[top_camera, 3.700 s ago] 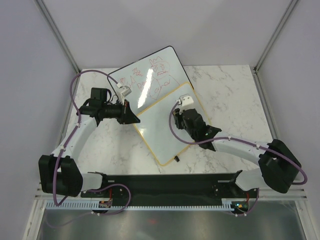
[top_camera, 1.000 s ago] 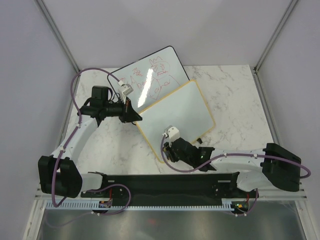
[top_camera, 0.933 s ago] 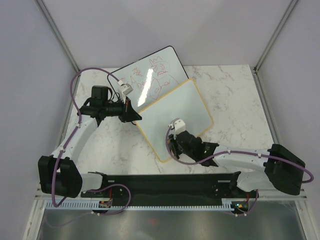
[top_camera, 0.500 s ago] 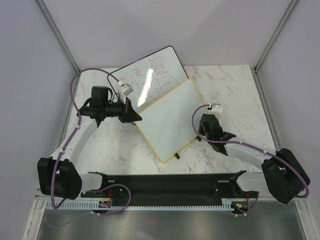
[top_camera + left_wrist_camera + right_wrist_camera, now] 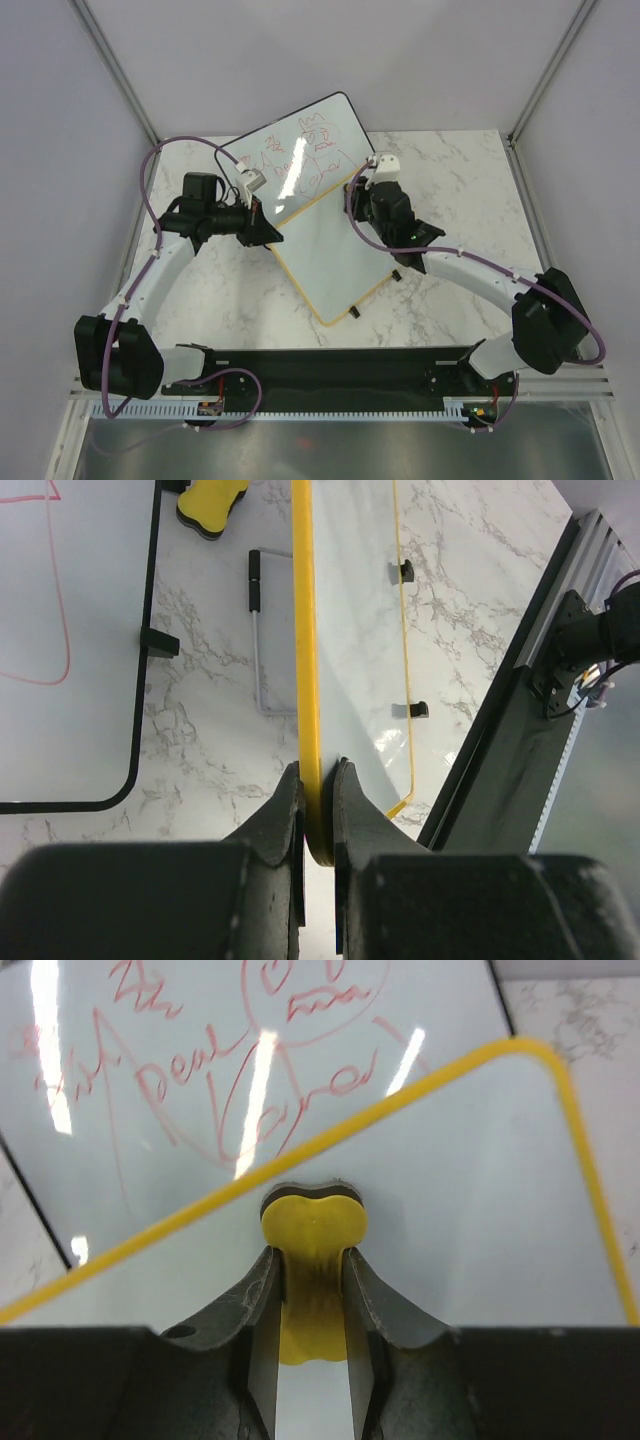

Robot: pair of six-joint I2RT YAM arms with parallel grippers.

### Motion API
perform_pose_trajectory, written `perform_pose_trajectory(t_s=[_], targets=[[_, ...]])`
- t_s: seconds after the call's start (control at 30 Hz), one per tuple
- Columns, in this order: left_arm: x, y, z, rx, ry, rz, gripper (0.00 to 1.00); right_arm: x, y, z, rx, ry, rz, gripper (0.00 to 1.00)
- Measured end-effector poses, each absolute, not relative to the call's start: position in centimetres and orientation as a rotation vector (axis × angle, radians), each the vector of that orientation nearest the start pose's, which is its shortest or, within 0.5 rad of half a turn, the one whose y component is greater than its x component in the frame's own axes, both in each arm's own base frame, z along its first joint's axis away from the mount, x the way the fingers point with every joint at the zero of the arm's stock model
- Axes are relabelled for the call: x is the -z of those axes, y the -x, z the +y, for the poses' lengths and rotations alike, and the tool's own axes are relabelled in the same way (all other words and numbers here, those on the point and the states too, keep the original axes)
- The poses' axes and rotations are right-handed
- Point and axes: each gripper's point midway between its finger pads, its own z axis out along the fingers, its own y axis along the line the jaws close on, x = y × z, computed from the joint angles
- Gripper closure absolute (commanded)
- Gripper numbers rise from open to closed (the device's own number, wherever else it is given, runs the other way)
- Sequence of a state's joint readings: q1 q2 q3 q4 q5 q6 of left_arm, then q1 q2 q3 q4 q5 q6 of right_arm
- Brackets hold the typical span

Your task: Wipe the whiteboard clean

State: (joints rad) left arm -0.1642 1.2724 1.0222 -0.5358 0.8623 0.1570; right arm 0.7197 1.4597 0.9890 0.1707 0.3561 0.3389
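Marble-patterned surface (image 5: 460,180) fills the top view, grey walls around it. At its centre lies the whiteboard (image 5: 330,260), yellow-framed, its long axis running from the left middle of the frame up toward the right. Its upper long edge overlaps a black-framed board (image 5: 290,150) covered in red scribbles.

The left tool (image 5: 262,232) is clamped on the yellow frame at the board's left corner. The left wrist view shows its fingers (image 5: 285,805) pinching the rim edge-on, so the board seems tilted up there. The right tool (image 5: 378,200) is closed on a yellow eraser (image 5: 313,1222), whose nose touches the frame at the upper long edge, near the upper right corner.

From the eraser, the whole white face spreads toward the lower left and bottom of the frame. The next stroke should probably draw down and to the right, across the board toward its lower right edge. The right arm is the one placed to wipe, and I can make out no marks on the face.
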Motion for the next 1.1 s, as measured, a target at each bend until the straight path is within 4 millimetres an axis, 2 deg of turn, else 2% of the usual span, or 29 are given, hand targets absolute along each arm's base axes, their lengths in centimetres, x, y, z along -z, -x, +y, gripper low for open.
perform_pose_trajectory(t_s=[0.07, 0.13, 0.2, 0.27, 0.37, 0.47, 0.57, 0.63, 0.7, 0.77, 0.83, 0.9, 0.93, 1.0, 1.03, 1.1], targets=[[-19.9, -27.7, -17.8, 1.009, -0.770, 2.072, 0.98, -22.2, -39.6, 24.8, -0.390, 0.043, 1.836, 1.00], [-20.0, -27.7, -17.9, 1.009, -0.776, 2.067, 0.98, -22.4, -41.5, 22.7, -0.366, -0.023, 1.824, 1.00], [-20.0, -27.7, -17.9, 1.005, -0.775, 2.069, 0.98, -21.3, -42.8, 20.7, -0.335, -0.079, 1.839, 1.00], [-19.8, -27.7, -17.8, 0.992, -0.767, 2.083, 0.98, -19.1, -43.1, 19.0, -0.309, -0.128, 1.874, 1.00], [-19.4, -27.7, -17.5, 0.978, -0.753, 2.110, 0.98, -15.7, -41.6, 17.0, -0.286, -0.173, 1.925, 1.00], [-19.4, -27.6, -17.5, 0.980, -0.752, 2.116, 0.98, -12.9, -39.0, 15.7, -0.285, -0.202, 1.970, 1.00], [-19.4, -27.6, -17.5, 0.980, -0.752, 2.116, 0.98, -10.5, -36.2, 15.0, -0.278, -0.219, 2.014, 1.00], [-19.4, -27.5, -17.5, 0.981, -0.752, 2.118, 0.98, -10.1, -35.4, 15.4, -0.252, -0.208, 2.020, 1.00], [-19.4, -27.5, -17.4, 0.980, -0.749, 2.123, 0.98, -10.2, -34.7, 16.7, -0.219, -0.154, 2.020, 1.00], [-19.2, -27.4, -17.3, 0.978, -0.743, 2.136, 0.98, -10.9, -33.5, 19.8, -0.195, -0.025, 2.005, 1.00], [-18.9, -27.5, -17.0, 0.971, -0.730, 2.156, 0.98, -12.3, -31.6, 24.9, -0.226, 0.156, 1.962, 1.00], [-18.7, -27.6, -16.9, 0.970, -0.721, 2.165, 0.98, -13.6, -28.6, 30.5, -0.315, 0.332, 1.911, 1.00], [-18.6, -27.6, -16.9, 0.971, -0.720, 2.166, 0.98, -14.2, -26.4, 33.7, -0.390, 0.431, 1.880, 1.00], [-18.8, -27.7, -17.0, 0.977, -0.727, 2.157, 0.98, -14.3, -23.1, 37.3, -0.493, 0.561, 1.853, 1.00], [-18.9, -27.7, -17.0, 0.977, -0.729, 2.155, 0.98, -14.1, -22.2, 38.0, -0.517, 0.599, 1.848, 1.00], [-18.9, -27.8, -17.0, 0.971, -0.738, 2.147, 0.98, -14.0, -22.2, 38.1, -0.522, 0.609, 1.852, 1.00]])
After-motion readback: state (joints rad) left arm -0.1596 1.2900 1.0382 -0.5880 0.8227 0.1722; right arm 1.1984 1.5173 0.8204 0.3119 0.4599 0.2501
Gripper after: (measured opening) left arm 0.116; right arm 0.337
